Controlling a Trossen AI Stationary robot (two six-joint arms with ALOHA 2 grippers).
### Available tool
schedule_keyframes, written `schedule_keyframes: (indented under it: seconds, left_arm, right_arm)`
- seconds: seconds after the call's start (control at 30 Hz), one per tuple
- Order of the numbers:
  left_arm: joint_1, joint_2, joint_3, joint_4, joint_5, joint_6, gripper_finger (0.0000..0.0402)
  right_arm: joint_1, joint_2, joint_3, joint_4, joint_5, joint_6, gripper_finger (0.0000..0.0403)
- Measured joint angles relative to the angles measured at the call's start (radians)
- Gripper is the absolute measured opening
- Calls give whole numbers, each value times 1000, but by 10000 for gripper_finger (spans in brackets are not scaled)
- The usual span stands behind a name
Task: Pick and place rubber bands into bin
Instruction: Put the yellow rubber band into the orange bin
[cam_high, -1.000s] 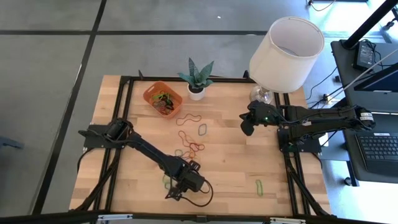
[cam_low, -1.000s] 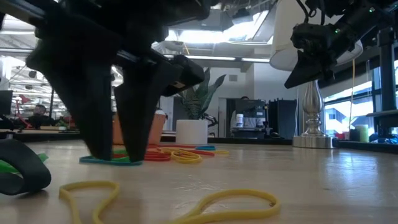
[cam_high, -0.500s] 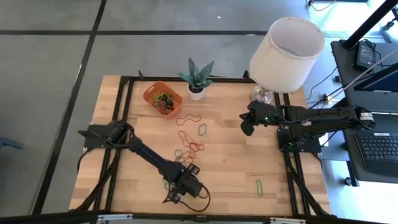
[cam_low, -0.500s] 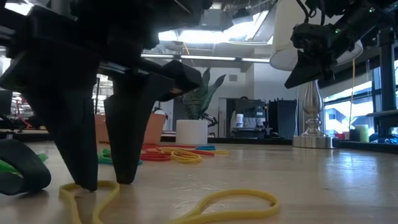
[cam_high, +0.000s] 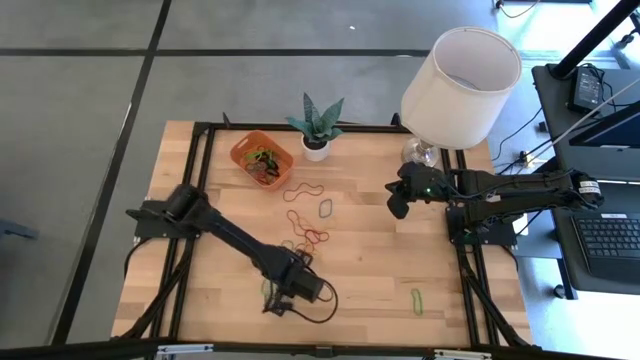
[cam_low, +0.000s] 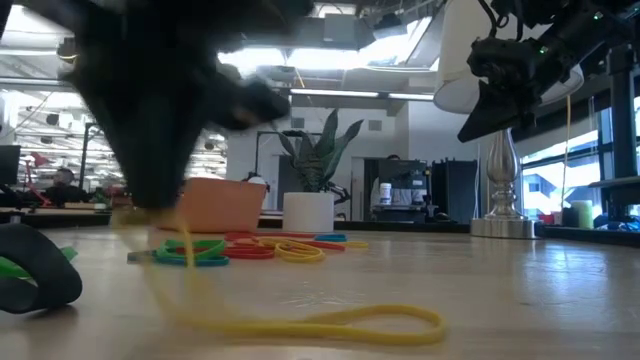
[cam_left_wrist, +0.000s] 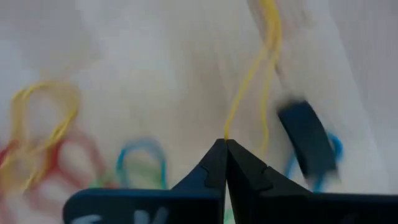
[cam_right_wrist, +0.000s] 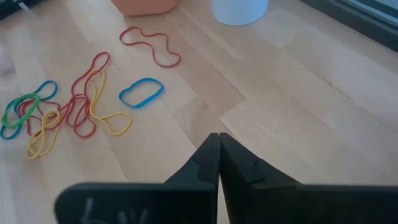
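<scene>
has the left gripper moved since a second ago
Yes. The left gripper, now shut on a yellow band, has lifted off the table in the low view; earlier its open fingertips touched the wood. The bin stayed put.

Bright, even daylight fills my workspace, ceiling lights and windows glaring behind the table in the low view, where my left gripper (cam_low: 150, 120) smears dark with motion blur, like the left wrist view.

Left gripper (cam_left_wrist: 224, 144) jaws now pinching yellow rubber band (cam_left_wrist: 252, 93)
</scene>
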Motion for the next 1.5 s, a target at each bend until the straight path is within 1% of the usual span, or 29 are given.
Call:
schedule_keyframes:
  seconds: [0.07, 0.2, 0.3, 0.43, 0.6, 0.7, 0.8, 0.9, 1.0, 1.1, 1.17, 1.23, 1.37, 1.5]
  left_arm:
    - [3, -53, 0, -82, -9, -1, 2]
    - [30, -183, 0, -127, -54, -24, 2]
    - [63, -274, 0, -149, -114, -39, 2]
    - [128, -383, 0, -229, -186, -42, 2]
    - [263, -494, 0, -395, -246, -52, 2]
    - [370, -555, 0, -455, -297, 8, 2]
    - [505, -600, 0, -465, -344, 81, 2]
    - [672, -633, 0, -459, -331, 191, 2]
    - [840, -639, 0, -459, -300, 308, 2]
    - [996, -633, 0, -445, -228, 410, 2]
    - [1077, -619, -5, -409, -164, 461, 2]
    - [1139, -611, -37, -357, -117, 497, 2]
    - [1229, -590, -138, -243, -54, 541, 2]
    - [1280, -547, -254, -118, -47, 523, 2]
  right_arm:
    - [0, 0, 0, 0, 0, -2, 12]
    - [0, 0, 0, 1, 0, -3, 12]
    - [0, 0, 0, 4, 0, -2, 12]
    - [0, 0, 0, 14, 0, -2, 12]
    - [0, 0, 0, 35, 0, -2, 12]
    - [0, 0, 0, 41, 1, -1, 12]
    - [0, 2, 0, 56, 1, 2, 12]
    - [0, 2, 0, 82, 1, 6, 12]
    - [0, 2, 0, 108, 1, 29, 12]
    - [0, 2, 0, 132, 1, 31, 12]
    - [0, 2, 0, 152, 9, 31, 12]
    - [0, 2, 0, 166, 37, 40, 12]
    - [0, 2, 0, 178, 129, 88, 12]
    - [-2, 2, 0, 191, 186, 110, 12]
